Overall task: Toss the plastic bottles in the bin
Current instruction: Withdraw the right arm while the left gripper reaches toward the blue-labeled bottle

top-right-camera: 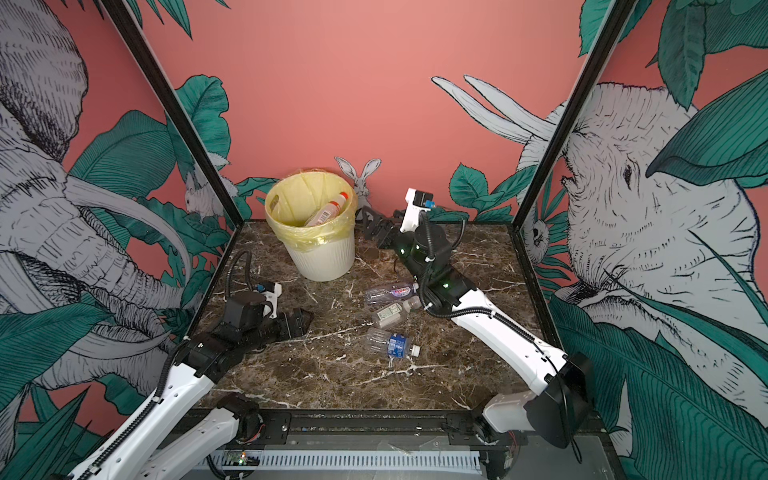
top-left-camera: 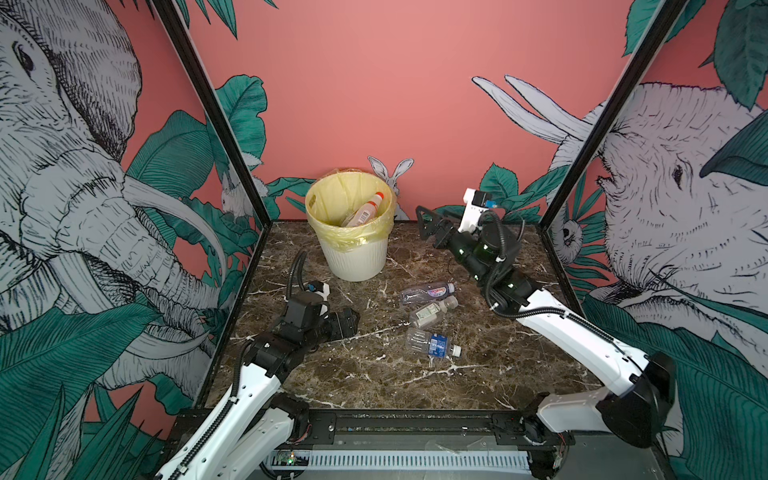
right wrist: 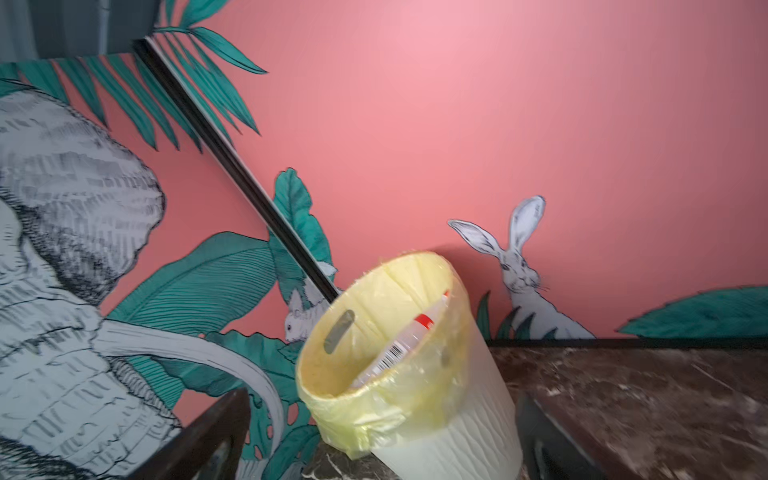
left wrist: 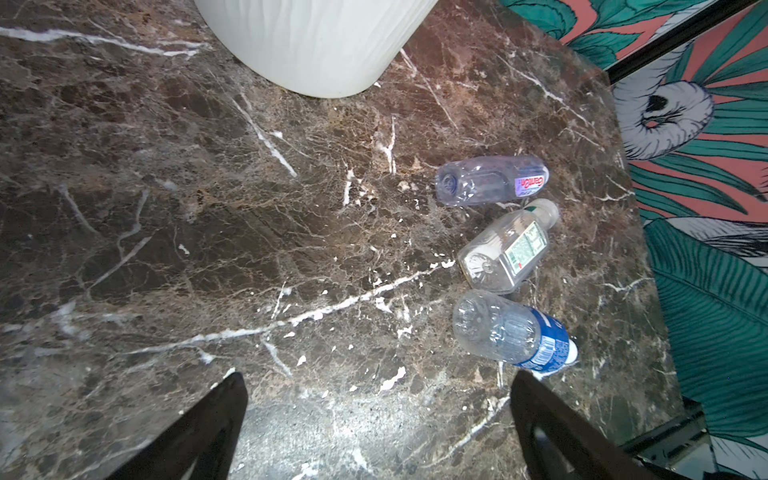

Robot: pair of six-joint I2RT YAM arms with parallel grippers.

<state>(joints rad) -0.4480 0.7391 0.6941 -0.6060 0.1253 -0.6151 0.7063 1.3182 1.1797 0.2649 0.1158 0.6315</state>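
Note:
The cream ribbed bin (top-left-camera: 357, 262) (top-right-camera: 324, 262) with a yellow liner stands at the back of the marble table. A red-capped plastic bottle (top-left-camera: 365, 212) (right wrist: 399, 349) leans inside it. Three clear plastic bottles lie right of centre: purple label (top-left-camera: 428, 291) (left wrist: 490, 180), green-white label (top-left-camera: 432, 311) (left wrist: 505, 251), blue label (top-left-camera: 432, 343) (left wrist: 511, 330). My right gripper (top-left-camera: 423, 224) (right wrist: 382, 395) hangs open and empty, raised just right of the bin's rim and facing it. Low at the left, my left gripper (top-left-camera: 351, 322) (left wrist: 378, 376) is open and empty, pointing toward the three bottles.
Printed wall panels with black frame posts (top-left-camera: 216, 120) (top-left-camera: 598, 120) close in the table on three sides. A black rail (top-left-camera: 399, 424) runs along the front edge. The bin's wall (left wrist: 316, 45) shows in the left wrist view, apart from the bottles.

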